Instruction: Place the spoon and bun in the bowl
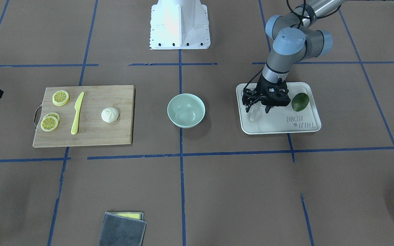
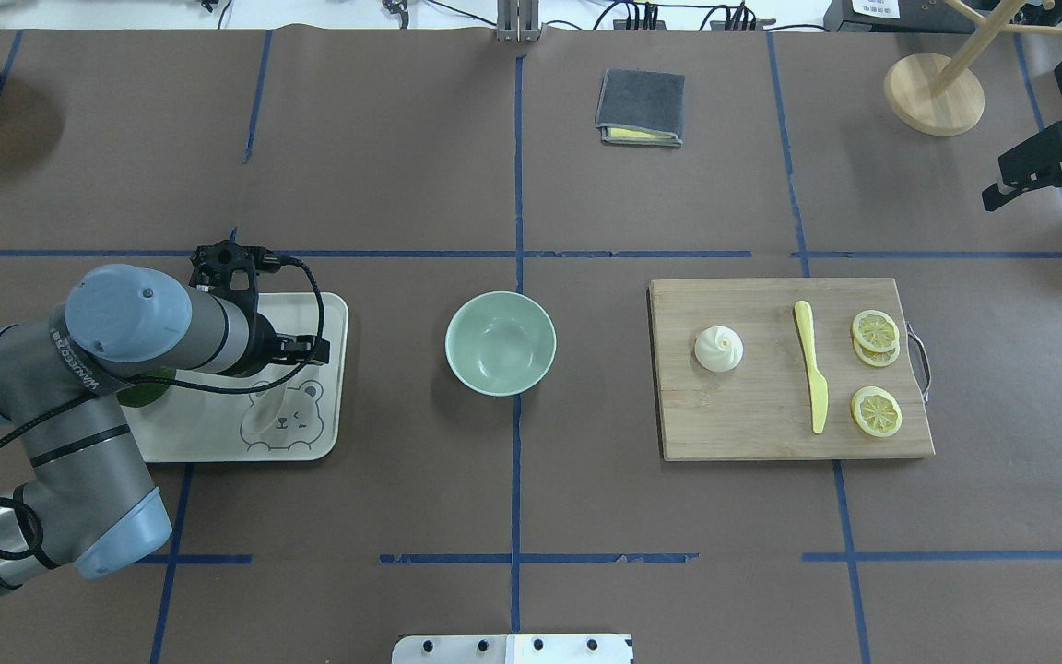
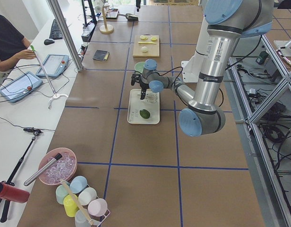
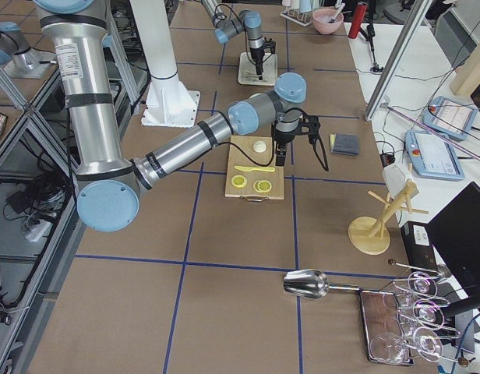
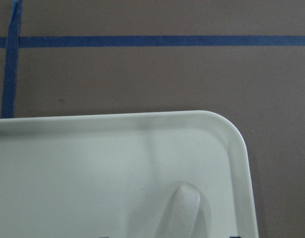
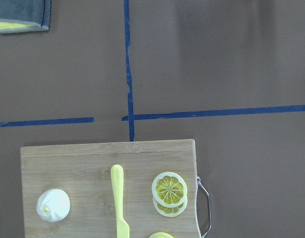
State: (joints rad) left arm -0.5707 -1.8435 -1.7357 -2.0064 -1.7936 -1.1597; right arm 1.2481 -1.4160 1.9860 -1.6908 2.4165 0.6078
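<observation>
Spoon [image 1: 253,115] and bun [image 2: 718,349] both outside the bowl [image 2: 500,346]; nothing done yet.

The bowl sits empty at the bench centre. The bun rests on the board [image 2: 752,415] toward the right edge, well apart from both grippers. The spoon lies on the tray [image 1: 279,128] toward the left edge. The left gripper [image 1: 258,109] is low over it, jaws spread, one finger on each side of the spoon. I cannot tell whether they touch it. The right gripper [image 2: 1024,171] hangs by the right edge, and its jaws are open. Left to do, I judge: grip the spoon, carry it over, then fetch the bun.
</observation>
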